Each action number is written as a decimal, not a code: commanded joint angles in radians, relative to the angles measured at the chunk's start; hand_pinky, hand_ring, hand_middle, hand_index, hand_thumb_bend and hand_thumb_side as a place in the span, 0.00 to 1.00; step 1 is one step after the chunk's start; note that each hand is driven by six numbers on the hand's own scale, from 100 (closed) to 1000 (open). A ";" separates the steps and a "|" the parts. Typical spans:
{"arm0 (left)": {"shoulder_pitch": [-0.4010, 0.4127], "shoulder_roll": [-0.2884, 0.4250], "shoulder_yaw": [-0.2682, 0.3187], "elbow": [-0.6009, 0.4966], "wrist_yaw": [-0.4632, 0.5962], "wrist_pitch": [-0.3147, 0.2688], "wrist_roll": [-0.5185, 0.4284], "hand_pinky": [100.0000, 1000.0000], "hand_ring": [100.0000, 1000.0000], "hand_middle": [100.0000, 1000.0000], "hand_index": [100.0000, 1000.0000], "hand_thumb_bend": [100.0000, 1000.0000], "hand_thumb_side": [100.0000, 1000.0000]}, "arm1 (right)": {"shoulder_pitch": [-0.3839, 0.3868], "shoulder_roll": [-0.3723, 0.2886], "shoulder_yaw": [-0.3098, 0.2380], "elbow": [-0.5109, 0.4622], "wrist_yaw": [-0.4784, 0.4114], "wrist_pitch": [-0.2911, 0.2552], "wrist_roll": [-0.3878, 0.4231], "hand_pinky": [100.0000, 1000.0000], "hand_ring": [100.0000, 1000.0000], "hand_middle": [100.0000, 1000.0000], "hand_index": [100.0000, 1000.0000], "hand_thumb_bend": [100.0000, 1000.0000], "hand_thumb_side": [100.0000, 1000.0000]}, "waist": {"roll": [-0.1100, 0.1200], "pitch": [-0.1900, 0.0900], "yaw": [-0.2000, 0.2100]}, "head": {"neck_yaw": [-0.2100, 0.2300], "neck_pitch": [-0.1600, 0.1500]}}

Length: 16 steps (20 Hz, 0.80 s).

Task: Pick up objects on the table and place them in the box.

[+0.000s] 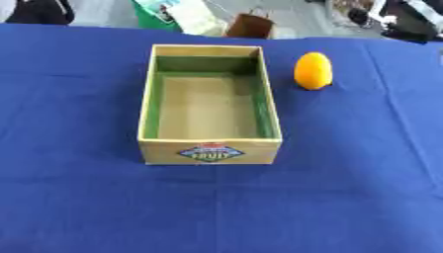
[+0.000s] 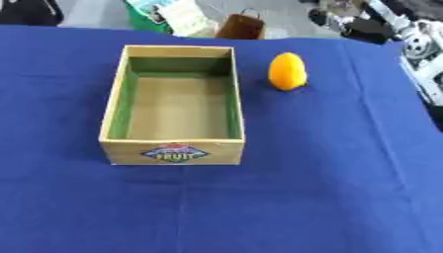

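One Orange Fruit Beside an Open Box

One orange fruit (image 1: 312,70), round in shape, sits on the worktop (image 1: 346,197) just to the right of the box (image 1: 210,151), near its far right corner but not touching it. A narrow strip of blue cloth shows between the two.

The box is a shallow wooden crate, longer than it is wide, with its short near wall facing the camera. That wall carries a diamond-shaped label (image 1: 211,152) in blue and red with lettering that reads as "FRUIT". The inner walls are lined green, and the floor of the box is bare tan wood with nothing lying in it.

A blue cloth covers the whole worktop, with faint fold lines running across it. Beyond the far edge lie a brown bag (image 2: 241,27) with a handle and a green container (image 1: 157,12) with printed paper; both are off the cloth and well apart from the box.

Neither hand of the robot appears in either eye view, so whether they are released, clenched or grasping anything cannot be told. At the right edge of the right eye view some white and black machinery (image 2: 415,39) shows past the cloth.
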 commanded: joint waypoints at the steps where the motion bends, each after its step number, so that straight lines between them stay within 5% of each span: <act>1: -0.005 0.014 -0.002 -0.015 0.004 0.002 0.000 0.52 0.37 0.40 0.54 0.00 0.80 | -0.007 -0.018 -0.009 0.017 0.011 -0.007 0.023 0.88 1.00 0.77 0.91 0.76 0.91 | 0.003 -0.015 0.001 | -0.003 -0.015; 6: -0.005 0.009 -0.002 -0.014 0.005 0.004 0.001 0.52 0.36 0.40 0.54 0.00 0.80 | 0.010 -0.011 0.010 0.015 -0.094 -0.001 0.120 0.97 1.00 0.81 0.98 0.86 0.69 | 0.006 -0.011 -0.001 | -0.005 -0.018; 16: -0.005 0.007 -0.006 -0.012 0.006 0.006 -0.002 0.52 0.36 0.40 0.54 0.00 0.80 | -0.015 0.010 0.027 0.035 -0.098 0.077 0.166 0.97 1.00 0.88 1.00 0.86 0.60 | 0.006 -0.009 0.004 | -0.011 -0.031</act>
